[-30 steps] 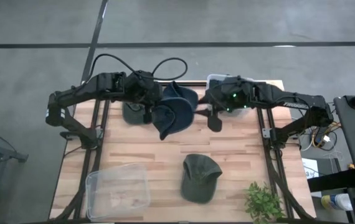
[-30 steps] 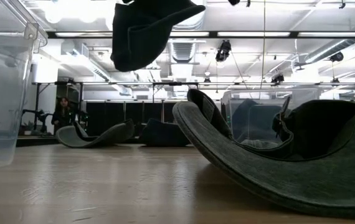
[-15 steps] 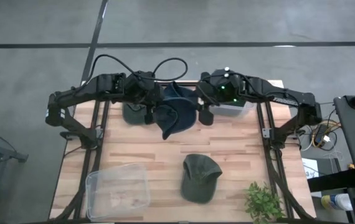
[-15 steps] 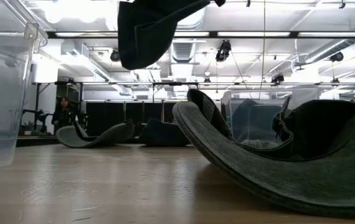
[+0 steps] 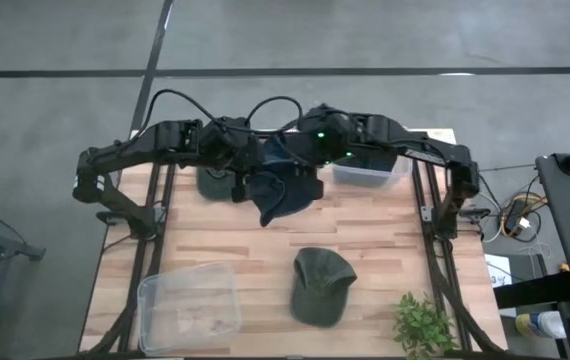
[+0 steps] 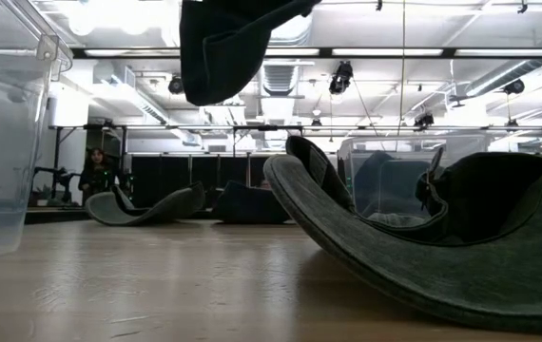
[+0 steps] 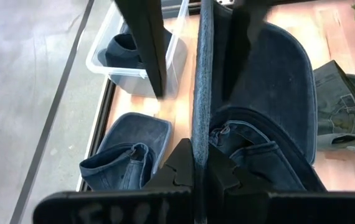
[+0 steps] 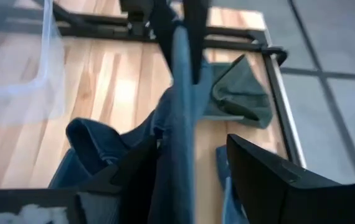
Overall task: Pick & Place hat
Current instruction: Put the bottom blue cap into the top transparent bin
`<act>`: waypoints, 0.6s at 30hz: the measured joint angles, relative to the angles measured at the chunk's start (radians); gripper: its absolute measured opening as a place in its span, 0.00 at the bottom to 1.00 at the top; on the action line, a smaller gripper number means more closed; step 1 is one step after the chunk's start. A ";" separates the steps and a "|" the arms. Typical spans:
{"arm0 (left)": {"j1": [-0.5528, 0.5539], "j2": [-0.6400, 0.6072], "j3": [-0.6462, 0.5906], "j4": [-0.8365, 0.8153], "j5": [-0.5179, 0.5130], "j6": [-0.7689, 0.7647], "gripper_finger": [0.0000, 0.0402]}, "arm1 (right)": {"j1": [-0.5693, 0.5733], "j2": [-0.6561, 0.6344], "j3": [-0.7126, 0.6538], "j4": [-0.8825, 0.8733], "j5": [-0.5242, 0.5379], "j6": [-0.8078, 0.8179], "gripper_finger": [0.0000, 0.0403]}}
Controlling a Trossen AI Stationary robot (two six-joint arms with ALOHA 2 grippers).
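A dark blue denim hat [image 5: 285, 190] hangs over the table's far middle, and its lower part shows at the top of the low view [image 6: 223, 47]. My left gripper [image 5: 250, 170] is shut on its brim. My right gripper [image 8: 193, 143] has come in from the right and stands open, one finger on each side of the same brim [image 8: 180, 81]; its two fingers also show in the left wrist view [image 7: 141, 43]. A green hat [image 5: 320, 285] lies on its crown and brim on the near middle of the table. My left gripper pinches the brim's edge [image 7: 201, 134] between its two fingers, slanting down from the table's left side. The brim stands on edge, running straight away from the fingers. The hat is lifted clear of the table, and its crown [image 7: 252, 155] sags beside and below the brim. My right gripper: I cannot tell whether its fingers touch the brim.
A grey-green hat [image 5: 213, 182] lies under the left arm and a blue hat [image 7: 127, 155] at the far middle. A clear bin [image 5: 370, 172] with a dark hat inside stands at the far right, another clear bin [image 5: 190, 305] at the near left. A plant [image 5: 425, 325] stands near right.
My right gripper has moved toward the table's left, away from the far-right bin and up to the hanging hat, so that its fingers now stand on either side of the brim. The hat has shifted a little in the left gripper's hold.
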State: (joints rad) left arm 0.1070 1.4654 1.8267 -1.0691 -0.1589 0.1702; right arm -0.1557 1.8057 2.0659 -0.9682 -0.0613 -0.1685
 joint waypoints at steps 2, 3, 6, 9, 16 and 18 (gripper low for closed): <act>0.000 0.000 0.000 0.000 0.000 0.005 0.01 | 0.001 0.038 0.049 -0.036 -0.001 0.000 0.46; 0.000 0.000 0.000 0.000 0.000 0.005 0.01 | 0.000 0.055 0.072 -0.048 -0.001 0.001 0.45; 0.000 0.000 0.000 0.000 0.000 0.005 0.01 | -0.001 0.093 0.126 -0.087 0.001 0.003 0.38; 0.000 0.000 0.000 0.000 -0.001 0.007 0.01 | 0.001 0.105 0.149 -0.097 0.000 -0.002 0.25; 0.000 0.000 0.000 0.020 -0.007 0.008 0.02 | 0.000 0.088 0.155 -0.108 0.012 0.004 0.04; 0.000 0.000 0.000 0.028 -0.005 0.007 0.04 | 0.000 0.081 0.155 -0.110 0.018 0.005 0.03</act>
State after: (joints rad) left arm 0.1069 1.4658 1.8267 -1.0408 -0.1641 0.1776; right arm -0.1553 1.8868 2.2211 -1.0786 -0.0434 -0.1633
